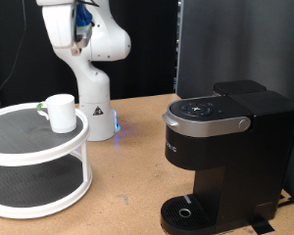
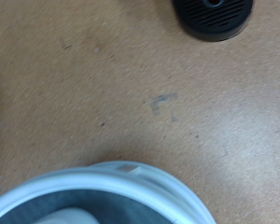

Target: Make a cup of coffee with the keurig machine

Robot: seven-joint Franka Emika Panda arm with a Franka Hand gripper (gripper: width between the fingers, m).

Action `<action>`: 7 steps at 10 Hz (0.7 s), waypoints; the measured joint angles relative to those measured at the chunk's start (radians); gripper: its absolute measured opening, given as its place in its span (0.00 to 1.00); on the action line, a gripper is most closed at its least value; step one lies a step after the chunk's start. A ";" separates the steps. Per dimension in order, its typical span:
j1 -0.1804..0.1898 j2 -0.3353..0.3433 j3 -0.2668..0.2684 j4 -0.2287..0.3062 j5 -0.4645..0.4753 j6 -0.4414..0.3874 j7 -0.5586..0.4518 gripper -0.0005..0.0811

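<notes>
Overhead, the gripper is cut off; cup (image 1: 62,112) untouched.

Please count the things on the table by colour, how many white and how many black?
White: 2, the cup and the two-tier round stand.
Black: 1, the keurig machine.
Total: 3.

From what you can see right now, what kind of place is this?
Probably a robotics lab test bench rather than a kitchen: a white robot arm stands on a brown tabletop against dark curtains, with the keurig machine and the cup on a two-tier round stand. The claw is only partly visible.
</notes>
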 joint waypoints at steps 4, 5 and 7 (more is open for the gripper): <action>-0.005 -0.072 -0.017 -0.057 -0.002 -0.001 -0.032 0.01; -0.005 -0.072 -0.024 -0.057 0.004 -0.001 -0.049 0.01; -0.005 -0.077 -0.056 -0.051 -0.002 -0.052 -0.122 0.01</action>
